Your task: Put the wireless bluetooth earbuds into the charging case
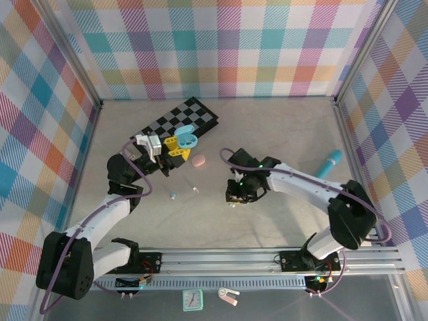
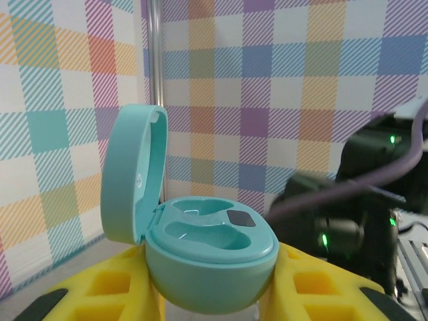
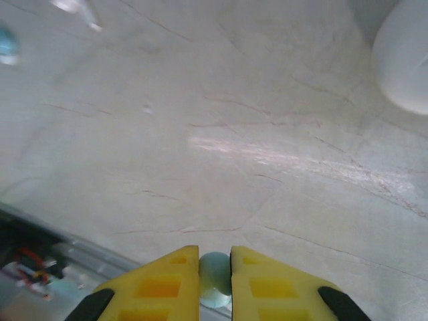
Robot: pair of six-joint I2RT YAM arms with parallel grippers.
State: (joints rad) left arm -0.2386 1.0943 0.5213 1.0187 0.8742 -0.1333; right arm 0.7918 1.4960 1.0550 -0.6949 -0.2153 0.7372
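From above, the left end effector (image 1: 175, 144) grasps the open teal case (image 1: 186, 136) by the checkerboard (image 1: 194, 115). A loose teal earbud (image 1: 172, 196) and a white earbud (image 1: 195, 190) lie on open counter (image 1: 287, 127) between the arms, their stems too small to read. The left wrist shows the case's lid upright, sockets facing up. At the right wrist, the right end effector (image 3: 215, 257) is clenched on a teal earbud (image 3: 215, 287), partly hidden, stem direction unclear.

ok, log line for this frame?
left gripper: shut on charging case, lid open, no buds seated | right gripper: shut on teal earbud | table: loose teal bud, white bud | insert not yet done
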